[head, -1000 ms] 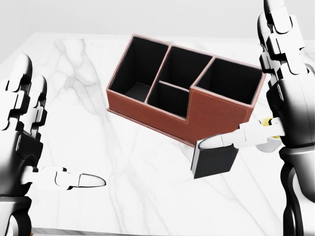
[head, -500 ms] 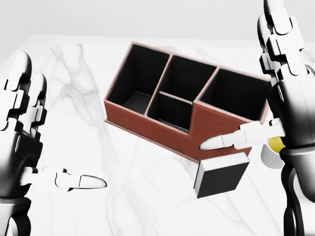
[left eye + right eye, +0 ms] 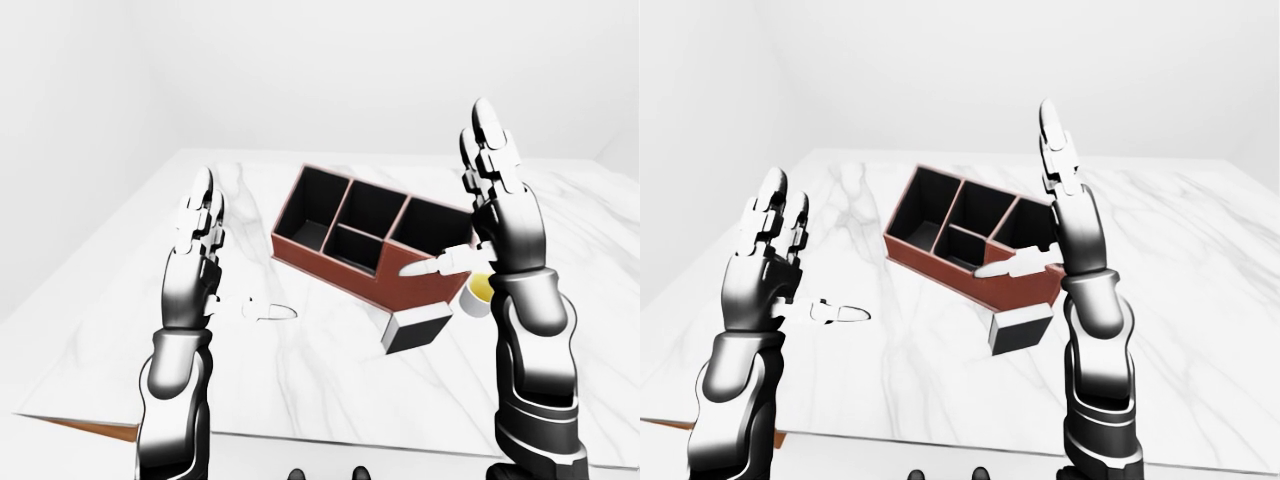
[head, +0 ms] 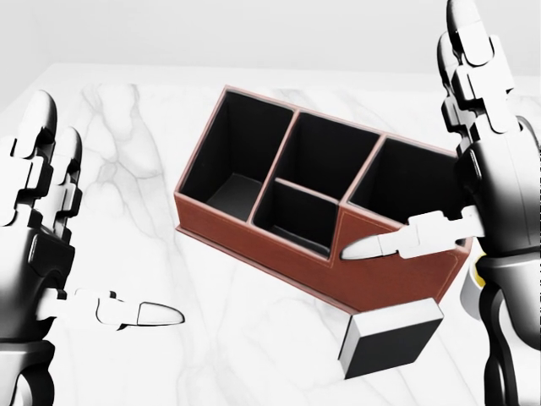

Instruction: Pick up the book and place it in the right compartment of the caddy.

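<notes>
A red-brown caddy (image 4: 254,227) with black compartments stands askew on the white marble table (image 4: 135,152). Its right compartment (image 4: 406,182) shows nothing inside. The book (image 4: 390,342), black with a white page edge, stands upright on the table just below the caddy's right end in the head view. My right hand (image 3: 470,220) is raised and open, above and to the right of the book, its thumb pointing left across the caddy's right wall. My left hand (image 3: 215,265) is also raised and open, well to the left of the caddy, holding nothing.
A small white cup with yellow inside (image 3: 478,292) stands beside the caddy's right end, partly hidden by my right hand. The table's near edge (image 3: 300,432) runs along the bottom of the left-eye view.
The whole picture has shifted: caddy and book have slid lower and grown larger in the head view, so the camera has moved nearer. Both hands keep their open pose.
</notes>
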